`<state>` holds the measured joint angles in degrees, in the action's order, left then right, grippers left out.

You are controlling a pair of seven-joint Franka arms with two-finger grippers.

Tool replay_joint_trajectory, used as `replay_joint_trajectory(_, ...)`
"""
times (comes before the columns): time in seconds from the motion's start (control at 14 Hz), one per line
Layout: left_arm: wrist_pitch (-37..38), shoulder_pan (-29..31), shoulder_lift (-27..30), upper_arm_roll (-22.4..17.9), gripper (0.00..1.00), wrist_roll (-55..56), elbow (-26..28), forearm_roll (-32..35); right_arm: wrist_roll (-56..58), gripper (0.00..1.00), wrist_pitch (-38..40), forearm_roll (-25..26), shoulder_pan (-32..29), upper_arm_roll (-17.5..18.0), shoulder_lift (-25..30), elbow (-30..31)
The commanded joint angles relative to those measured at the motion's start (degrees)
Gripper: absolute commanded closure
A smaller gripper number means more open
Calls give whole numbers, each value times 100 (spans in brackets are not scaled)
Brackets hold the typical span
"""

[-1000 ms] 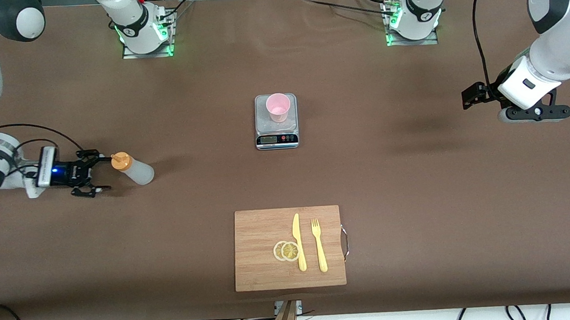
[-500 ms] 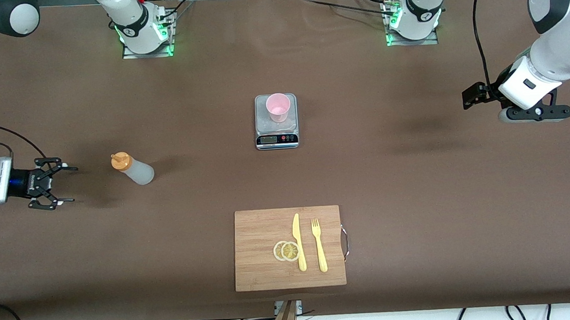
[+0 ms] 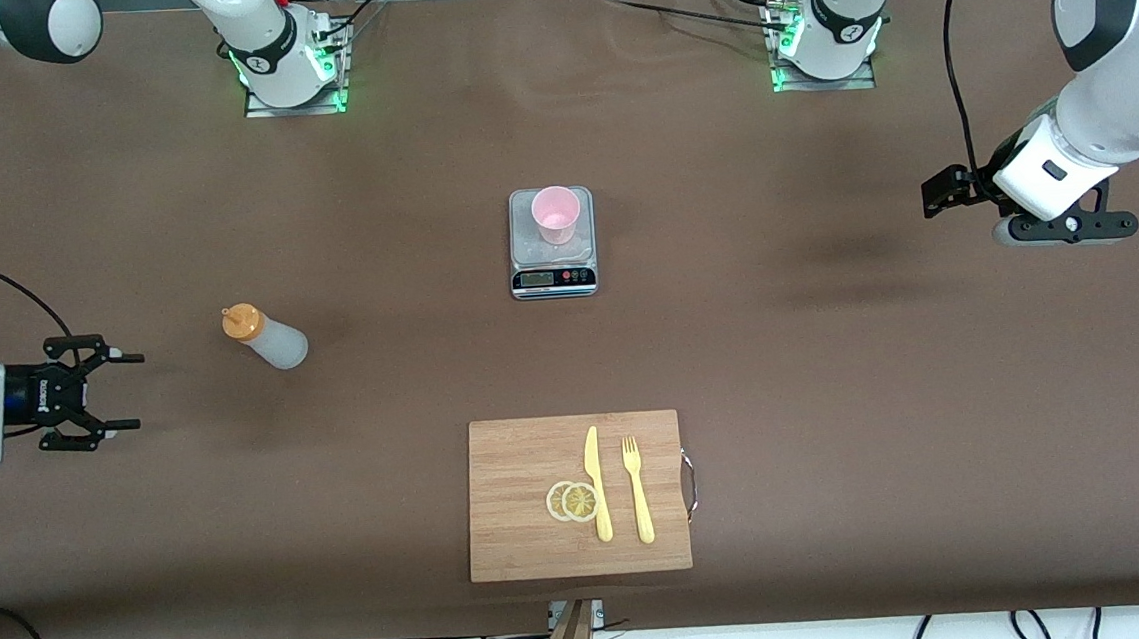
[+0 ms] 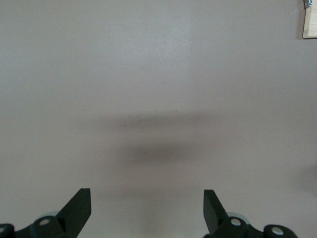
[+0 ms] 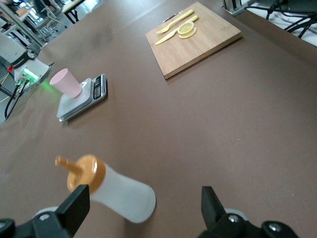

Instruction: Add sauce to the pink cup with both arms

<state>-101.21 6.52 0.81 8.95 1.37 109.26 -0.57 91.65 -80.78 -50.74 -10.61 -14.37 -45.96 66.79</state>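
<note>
The sauce bottle (image 3: 265, 339), whitish with an orange nozzle cap, stands on the brown table toward the right arm's end. My right gripper (image 3: 138, 390) hangs open a short way from it, closer to that end of the table, with nothing between its fingers. In the right wrist view the bottle (image 5: 116, 191) shows ahead of the open right gripper (image 5: 144, 194). The pink cup (image 3: 555, 213) sits on a small kitchen scale (image 3: 552, 261) at mid-table; the right wrist view shows that cup (image 5: 66, 82) too. My left gripper (image 3: 1064, 228) waits open (image 4: 147, 198) above bare table at the left arm's end.
A wooden cutting board (image 3: 522, 503) lies near the table's front edge, carrying a yellow knife (image 3: 596, 483), a yellow fork (image 3: 637, 490) and two lemon slices (image 3: 572, 501). The arm bases with green lights (image 3: 291, 68) stand along the back edge.
My right gripper has drawn back from the bottle's cap toward the right arm's end of the table, staying open. The bottle kept its place. The left arm barely moved.
</note>
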Motion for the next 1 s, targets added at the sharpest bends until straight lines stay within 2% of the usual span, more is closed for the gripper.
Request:
replay_joint_trajectory(0.0,40,43,42,28,0,38,-19,154,-1172,0,45,388,286,-22,86,-412)
replay_joint_trajectory(0.43,31,43,42,36,0,38,-19,154,-3712,0,-122,1161,1086,13,666,-422)
replay_joint_trajectory(0.64,23,43,42,36,0,38,-19,145,-4916,0,-175,1951,1516,57,1096,-360)
replay_joint_trajectory(0.93,23,43,42,36,0,38,-19,145,-6377,0,-219,2866,2035,66,2001,359)
